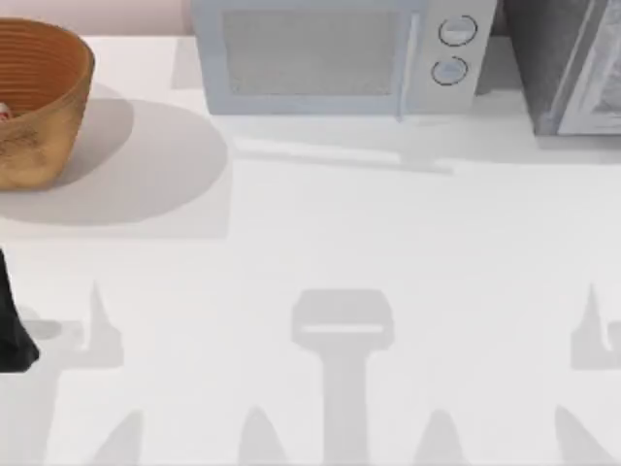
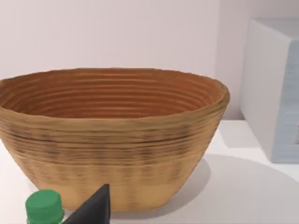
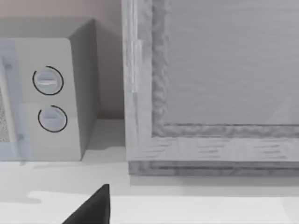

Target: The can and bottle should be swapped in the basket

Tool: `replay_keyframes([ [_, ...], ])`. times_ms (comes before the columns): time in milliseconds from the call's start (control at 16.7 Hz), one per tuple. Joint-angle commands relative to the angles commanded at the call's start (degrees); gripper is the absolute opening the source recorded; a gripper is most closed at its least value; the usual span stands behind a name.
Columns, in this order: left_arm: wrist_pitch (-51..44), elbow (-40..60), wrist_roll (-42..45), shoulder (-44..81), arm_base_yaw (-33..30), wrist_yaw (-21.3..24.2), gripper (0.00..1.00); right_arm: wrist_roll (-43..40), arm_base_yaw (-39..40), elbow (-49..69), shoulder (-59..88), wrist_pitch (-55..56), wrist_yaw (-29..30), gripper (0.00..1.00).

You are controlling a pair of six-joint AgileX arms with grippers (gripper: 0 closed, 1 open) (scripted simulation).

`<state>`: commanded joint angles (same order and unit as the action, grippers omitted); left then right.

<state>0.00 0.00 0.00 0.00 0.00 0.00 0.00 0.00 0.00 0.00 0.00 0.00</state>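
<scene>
Basket (image 1: 39, 97) at bench (image 1: 320, 233) far-left corner, can (image 1: 4, 114) barely peeking inside it, likely light, rigid, slick, so grip mid-body; green-capped bottle (image 2: 44, 206) by left tool (image 2: 96, 207), both tools' jaw state can't tell.

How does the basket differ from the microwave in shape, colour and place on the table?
The basket is round, woven and orange-brown; the microwave is boxy, smooth and pale grey. The basket is open on top; the microwave's door is shut. The basket sits far left, the microwave at the back centre. Both stand upright on the white table.
</scene>
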Motion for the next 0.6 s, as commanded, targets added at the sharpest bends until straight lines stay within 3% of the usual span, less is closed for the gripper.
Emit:
replay_keyframes([
  [300,-1.5,3.4,0.2,3.0,0.9,0.7,1.00,0.0,0.0,0.0,0.0,0.0,0.0,1.00],
  [600,-10.3,20.3,1.2,19.0,4.6,4.0,1.00,0.0,0.0,0.0,0.0,0.0,0.0,1.00],
])
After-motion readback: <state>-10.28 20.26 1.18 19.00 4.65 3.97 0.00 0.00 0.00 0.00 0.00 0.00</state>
